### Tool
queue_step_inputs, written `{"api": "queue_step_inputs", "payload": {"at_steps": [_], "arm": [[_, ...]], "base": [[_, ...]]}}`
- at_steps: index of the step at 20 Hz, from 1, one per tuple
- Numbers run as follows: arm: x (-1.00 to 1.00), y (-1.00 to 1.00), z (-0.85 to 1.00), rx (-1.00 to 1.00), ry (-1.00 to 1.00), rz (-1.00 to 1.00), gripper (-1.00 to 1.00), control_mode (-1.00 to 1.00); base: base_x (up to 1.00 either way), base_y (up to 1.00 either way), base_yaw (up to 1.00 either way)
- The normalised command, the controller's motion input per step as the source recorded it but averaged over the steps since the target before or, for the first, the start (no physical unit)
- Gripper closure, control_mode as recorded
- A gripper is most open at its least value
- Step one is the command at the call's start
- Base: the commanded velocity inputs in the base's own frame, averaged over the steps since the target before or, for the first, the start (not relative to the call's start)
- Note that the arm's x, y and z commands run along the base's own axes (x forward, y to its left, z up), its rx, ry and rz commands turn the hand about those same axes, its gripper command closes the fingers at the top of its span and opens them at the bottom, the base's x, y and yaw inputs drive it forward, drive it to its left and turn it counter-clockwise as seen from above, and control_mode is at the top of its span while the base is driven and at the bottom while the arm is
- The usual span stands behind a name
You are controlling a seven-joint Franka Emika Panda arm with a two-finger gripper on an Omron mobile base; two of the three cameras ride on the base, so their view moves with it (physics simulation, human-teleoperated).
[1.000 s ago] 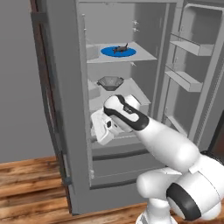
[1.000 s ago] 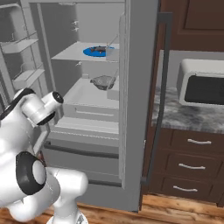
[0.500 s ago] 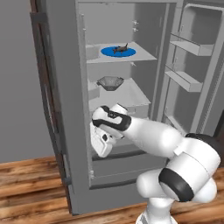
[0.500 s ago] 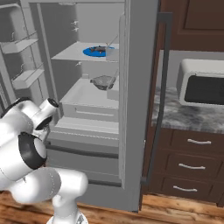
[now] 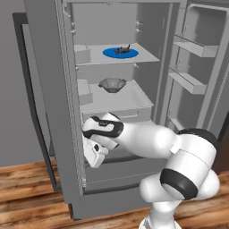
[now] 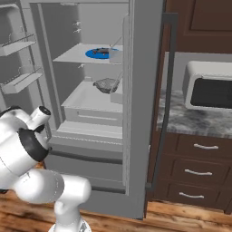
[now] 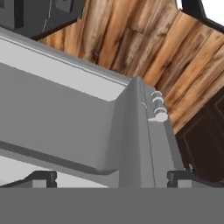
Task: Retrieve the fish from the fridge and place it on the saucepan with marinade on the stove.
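The fridge [image 5: 44, 89] stands with both doors swung open. On its upper shelf the small dark fish [image 5: 121, 50] lies on a round blue plate [image 5: 120, 53]; from the right base view the fish [image 6: 102, 51] is on the same shelf. My gripper [image 5: 91, 156] hangs well below it, at drawer level by the left door's edge, pointing down. In the hand view my gripper [image 7: 109, 179] is open, its fingertips [image 7: 41, 178] wide apart with nothing held, facing a grey fridge edge and the wooden floor. The saucepan with marinade and the stove are out of view.
A grey faceted bowl [image 5: 112, 84] sits on the middle shelf. Door bins [image 5: 190, 47] line the open right door. To the fridge's right are a white microwave [image 6: 210, 88] on a stone counter and dark wood drawers [image 6: 197, 172].
The arm has swung down and left, carrying the hand from in front of the bowl's shelf to drawer level by the left door. Fish, plate and bowl have not moved.
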Motion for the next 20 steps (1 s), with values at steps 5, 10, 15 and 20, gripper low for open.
{"api": "queue_step_inputs", "payload": {"at_steps": [5,10,15,20], "arm": [[-0.10,0.02,0.02,0.02,-0.12,-0.21,-1.00,-1.00],[-0.03,-0.19,0.49,0.13,0.11,-0.17,-1.00,-1.00],[-0.11,-0.23,0.65,0.07,0.26,-0.06,-1.00,-1.00],[0.27,-0.40,0.22,-0.19,-0.01,0.00,-1.00,-1.00]], "base": [[0.00,0.00,0.00],[0.00,0.00,0.00],[0.00,0.00,0.00],[0.00,0.00,0.00]]}}
